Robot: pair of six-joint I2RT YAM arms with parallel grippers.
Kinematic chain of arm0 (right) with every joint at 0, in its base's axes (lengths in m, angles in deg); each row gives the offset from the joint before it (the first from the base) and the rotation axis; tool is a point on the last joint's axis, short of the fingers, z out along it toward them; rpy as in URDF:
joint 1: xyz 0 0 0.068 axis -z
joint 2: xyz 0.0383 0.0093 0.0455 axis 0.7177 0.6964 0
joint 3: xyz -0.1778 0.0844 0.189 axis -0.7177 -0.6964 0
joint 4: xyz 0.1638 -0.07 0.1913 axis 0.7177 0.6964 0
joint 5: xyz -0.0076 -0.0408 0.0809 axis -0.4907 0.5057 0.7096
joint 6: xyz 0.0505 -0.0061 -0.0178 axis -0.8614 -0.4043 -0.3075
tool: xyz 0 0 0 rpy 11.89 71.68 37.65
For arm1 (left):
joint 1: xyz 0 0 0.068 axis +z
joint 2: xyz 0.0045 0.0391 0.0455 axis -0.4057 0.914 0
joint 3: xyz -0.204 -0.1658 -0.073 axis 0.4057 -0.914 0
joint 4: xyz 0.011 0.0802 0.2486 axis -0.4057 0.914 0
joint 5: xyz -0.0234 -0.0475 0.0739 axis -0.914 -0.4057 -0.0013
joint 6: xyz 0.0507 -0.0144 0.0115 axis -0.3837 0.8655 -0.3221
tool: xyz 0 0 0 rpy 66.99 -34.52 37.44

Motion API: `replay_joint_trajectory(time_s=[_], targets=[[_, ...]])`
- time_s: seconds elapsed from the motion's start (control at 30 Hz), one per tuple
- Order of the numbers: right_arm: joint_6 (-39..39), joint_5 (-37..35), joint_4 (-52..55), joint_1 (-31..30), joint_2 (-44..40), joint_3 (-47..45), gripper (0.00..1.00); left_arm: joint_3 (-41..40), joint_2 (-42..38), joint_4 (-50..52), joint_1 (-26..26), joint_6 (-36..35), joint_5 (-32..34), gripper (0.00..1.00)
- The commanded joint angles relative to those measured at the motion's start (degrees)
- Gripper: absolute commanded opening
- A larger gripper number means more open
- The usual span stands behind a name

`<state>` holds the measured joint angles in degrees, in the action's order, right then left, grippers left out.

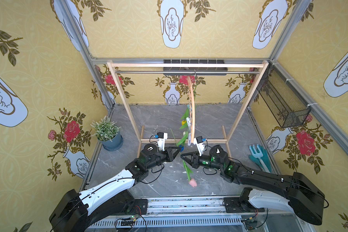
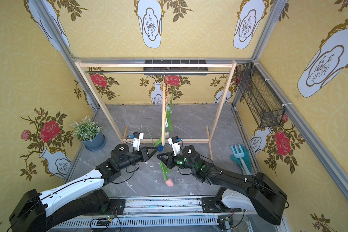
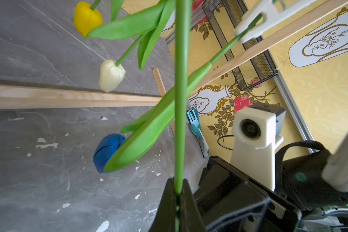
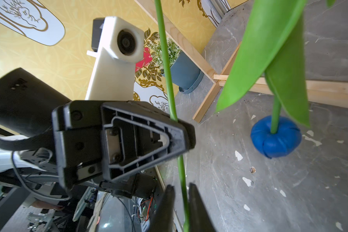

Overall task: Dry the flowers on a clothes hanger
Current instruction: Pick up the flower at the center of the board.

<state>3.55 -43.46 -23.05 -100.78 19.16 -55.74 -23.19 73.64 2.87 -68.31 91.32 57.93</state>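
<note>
Left hand (image 3: pixel 178 181) is fully closed on the stem of the pink tulip (image 1: pixel 192 182), pinched right at the tips. In the left wrist view the stem runs straight up out of the grip and its top end is cut off by the frame. Right hand (image 4: pixel 181 185) sits just below the left one on the same stem. Its jaws are parted and the stem passes between the fingers (image 4: pixel 165 206) with a visible gap on one side, so it isn't clamping anything that I can see. In both top views my two hands meet almost tip to tip in front of the rack (image 1: pixel 125 96), above the bench (image 1: pixel 149 120). The pink head hangs below them toward the front edge. It's blurred there, and I can't judge its height off the bench from above. It's out of both wrist views too. The hanger (image 1: pixel 192 112) hangs by its hook from the rack's metal rail, just behind my hands. It's edge-on to the top camera, so I only get a thin wooden arc and can't count the clips. Blue tulip (image 3: pixel 107 152), white tulip (image 3: pixel 111 75) and yellow tulip (image 3: pixel 87 18) hang head down alongside it. Blue is just beside my left fingertips, white is next and yellow is farthest. A white clip (image 3: pixel 249 26) grips a stem that looks to be the blue one's. Where the white and yellow stems attach is out of frame.
</note>
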Motion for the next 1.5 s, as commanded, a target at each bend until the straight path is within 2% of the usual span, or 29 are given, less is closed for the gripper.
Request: replay_joint_trajectory(time_s=[0.0, 0.13, 0.17, 0.23, 0.3, 0.43, 0.53, 0.67, 0.83, 0.97, 1.03, 1.17, 1.27, 1.47], targets=[[-4.22, 6.88, -4.66, 3.31, -3.10, -2.14, 0.44, -0.02, -0.80, -4.43, 0.26, -1.74, -3.51, 0.00], [-7.66, 16.23, -6.72, 9.29, -7.33, -5.30, 0.50, -0.89, -1.24, -9.24, 0.78, -2.20, -9.50, 0.00], [-7.81, 17.71, -6.11, 9.95, -8.16, -5.42, 0.65, -1.03, -1.01, -10.52, 0.86, -2.00, -11.07, 0.00], [-6.56, 19.30, -2.93, 10.21, -8.87, -4.39, 0.74, -0.98, -0.08, -13.42, 1.04, -1.65, -14.76, 0.00], [-5.60, 20.41, -1.48, 9.93, -8.87, -3.24, 0.70, -0.88, 1.44, -16.55, 1.14, -0.88, -18.25, 0.00], [-5.75, 20.40, -2.30, 9.87, -8.37, -2.71, 0.50, -0.42, 4.83, -22.68, 1.25, 1.04, -24.14, 0.00], [-5.90, 20.68, -3.47, 9.81, -7.37, -2.60, 0.38, -0.54, 6.17, -25.97, 1.31, 2.41, -25.13, 0.00], [-5.80, 20.81, -3.94, 9.36, -6.68, -2.28, 0.30, -0.54, 6.25, -26.66, 1.44, 2.34, -24.80, 0.00], [-5.64, 20.96, -3.41, 9.06, -6.86, -2.16, 0.30, -0.59, 6.14, -26.82, 1.93, 2.50, -24.43, 0.00], [-5.34, 20.73, -2.70, 9.06, -7.93, -2.16, 0.45, -0.68, 6.62, -26.79, 2.06, 2.50, -24.70, 0.00], [-5.08, 19.86, -1.61, 9.19, -9.22, -2.19, 0.45, -0.72, 6.73, -26.91, 2.19, 2.45, -24.90, 0.00], [-4.76, 19.74, -0.20, 9.11, -10.25, -1.77, 0.38, -0.64, 6.86, -26.94, 2.37, 2.31, -25.00, 0.00], [-4.79, 20.07, -0.36, 8.79, -9.46, -1.47, 0.37, -0.31, 7.38, -26.80, 2.41, 2.31, -25.21, 0.00], [-3.86, 19.93, -0.25, 7.55, -8.04, 0.04, 0.26, 0.07, 7.96, -26.78, 2.46, 2.32, -25.48, 0.00]])
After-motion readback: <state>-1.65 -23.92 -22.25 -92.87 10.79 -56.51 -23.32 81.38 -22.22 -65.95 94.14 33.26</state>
